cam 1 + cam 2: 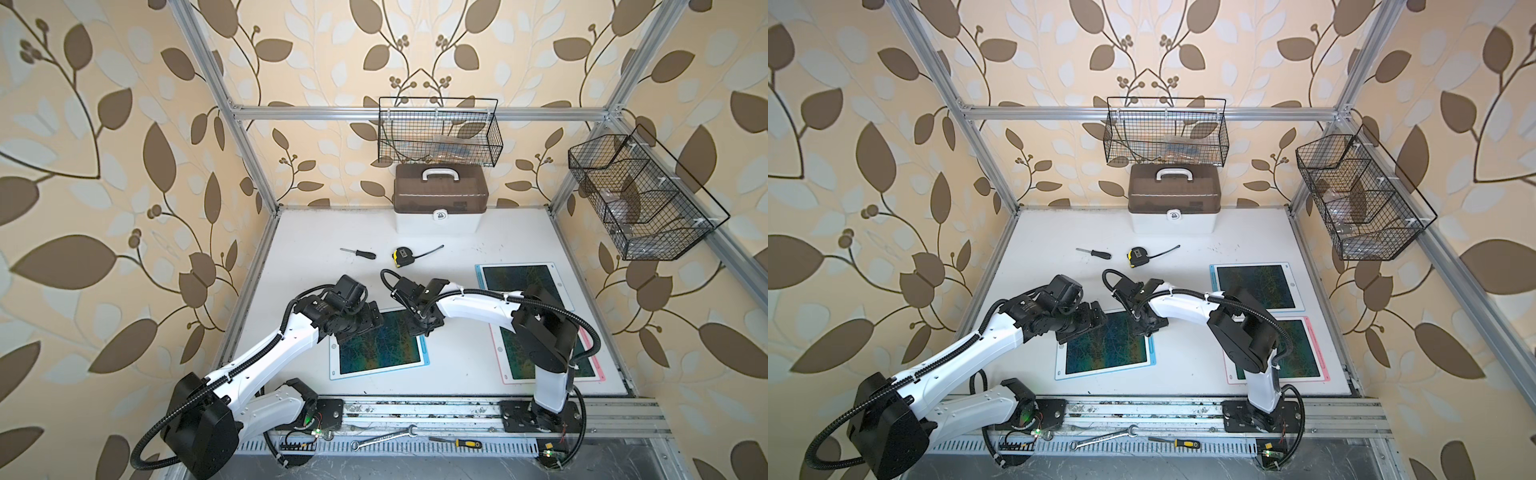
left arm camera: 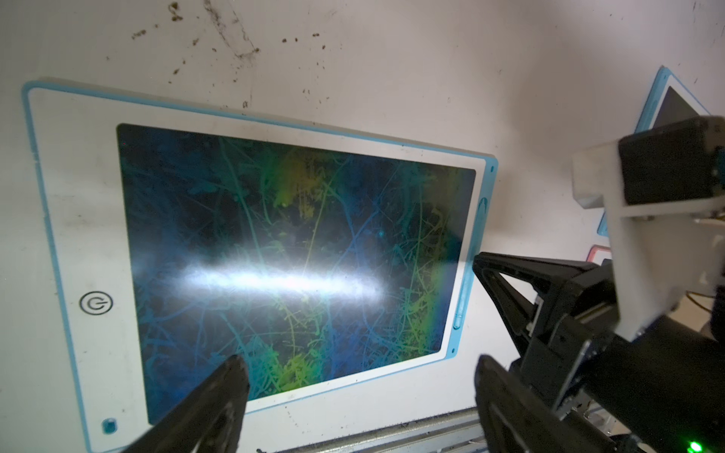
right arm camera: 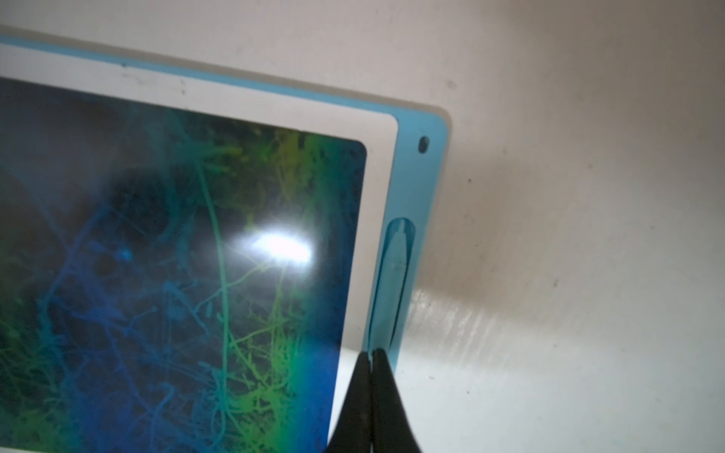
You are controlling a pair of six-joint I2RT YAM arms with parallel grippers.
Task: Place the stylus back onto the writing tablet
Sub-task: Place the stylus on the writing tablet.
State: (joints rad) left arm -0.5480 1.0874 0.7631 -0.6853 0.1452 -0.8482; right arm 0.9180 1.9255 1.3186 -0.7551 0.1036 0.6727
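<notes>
Apparently the job is close to its end. Seen from above, with 12 o'clock pointing away from the arm bases, the writing tablet (image 1: pixel 374 372) lies on the table at about 7 o'clock. The stylus (image 3: pixel 396 270) lies along the groove in the tablet's blue border, on its 3 o'clock edge, with its tip at the rounded end of the groove.

The right gripper (image 3: pixel 370 355) has its fingers pressed together and grips nothing; the tips are over the rear part of the stylus. Probably they are closed to work as one blunt point that pushes the stylus down into the groove. Whether they touch it or hang just above, the pictures do not tell.

The left gripper (image 2: pixel 359 368) hovers above the tablet's 10 o'clock corner with fingers spread wide and empty, perhaps ready to stop the tablet from sliding.

Farther away, a pink tablet (image 1: pixel 515 357) lies at 4 o'clock and a second blue tablet (image 1: pixel 519 278) at 2 o'clock. At 12 o'clock come a tape measure (image 1: pixel 402 256) and then a tool box (image 1: pixel 440 195).
</notes>
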